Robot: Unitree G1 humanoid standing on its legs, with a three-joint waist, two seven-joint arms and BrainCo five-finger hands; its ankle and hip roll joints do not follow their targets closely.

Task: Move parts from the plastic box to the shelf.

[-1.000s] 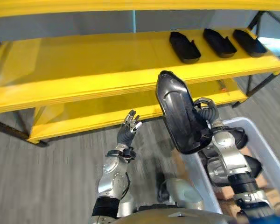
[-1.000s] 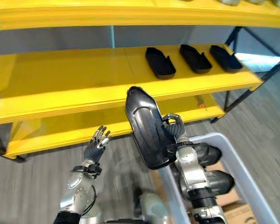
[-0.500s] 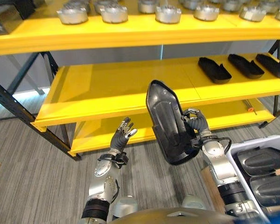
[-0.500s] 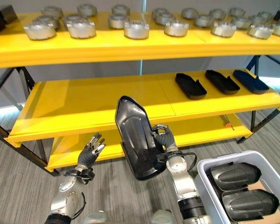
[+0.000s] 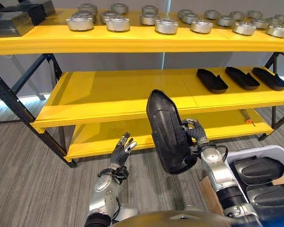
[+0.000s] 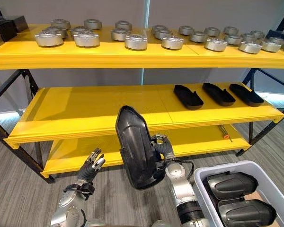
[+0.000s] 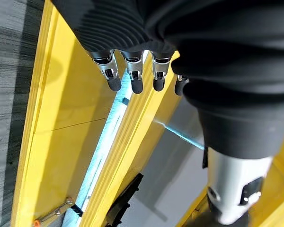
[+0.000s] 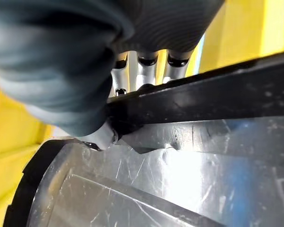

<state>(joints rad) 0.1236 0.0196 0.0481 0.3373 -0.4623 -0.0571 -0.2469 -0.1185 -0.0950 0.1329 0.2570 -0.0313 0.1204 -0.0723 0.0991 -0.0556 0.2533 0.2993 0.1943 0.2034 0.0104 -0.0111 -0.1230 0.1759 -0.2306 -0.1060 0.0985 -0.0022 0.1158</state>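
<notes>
Across nearly the whole width of the left eye view the yellow three-tier metal shelf [image 5: 109, 90] now shows in full, top tier included, where a second ago only the middle and lower boards and the floor were in frame; that is the head camera lifting and swinging, not the rack moving. Lower down, the left hand [image 5: 122, 145] hovers low in front of the bottom board with its fingers straight and spread, holding nothing, much as it did a second ago. Right of it, the large glossy black moulded plastic part [image 5: 166, 132] stands upright on its long axis, clamped at its right edge by the right hand [image 5: 193, 135], whose fingers and thumb curl round the rim; in the right wrist view they pinch the dark edge with yellow board showing behind. A second ago this part hung just over the white plastic box [image 5: 274, 152]; now it is clear of the box and faces the middle board, so the carry seems well under way and the placing not yet done. Further right, three flat black parts [image 5: 212, 80] lie in a row on the middle board, with open space to their left that looks like the natural landing spot. At the lower right, the box holds two more dark parts [image 5: 258, 169] to fetch.
</notes>
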